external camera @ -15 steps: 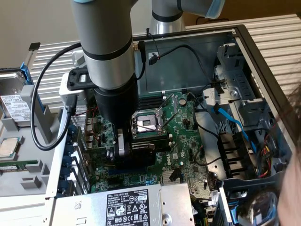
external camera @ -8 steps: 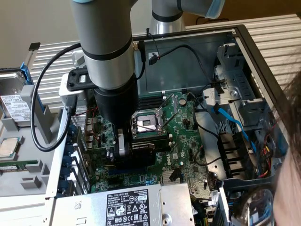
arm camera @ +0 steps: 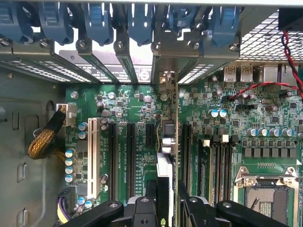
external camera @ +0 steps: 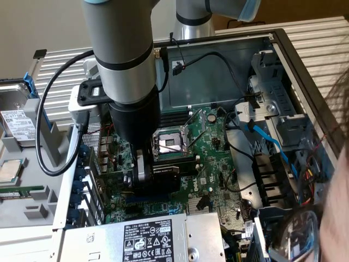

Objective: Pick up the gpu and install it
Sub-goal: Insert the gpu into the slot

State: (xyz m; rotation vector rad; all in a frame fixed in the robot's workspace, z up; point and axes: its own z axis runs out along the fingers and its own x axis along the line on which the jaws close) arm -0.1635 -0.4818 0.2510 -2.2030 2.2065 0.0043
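Gpu [arm camera: 166,156] apparently between fingers [arm camera: 150,191]

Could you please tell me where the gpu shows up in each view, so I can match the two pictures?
Exterior view: the gpu is the dark card under the gripper, over the motherboard, below the CPU socket.
Wrist view: the gpu stands edge-on at centre, running toward the rear brackets.
Shared landmark: the CPU socket.
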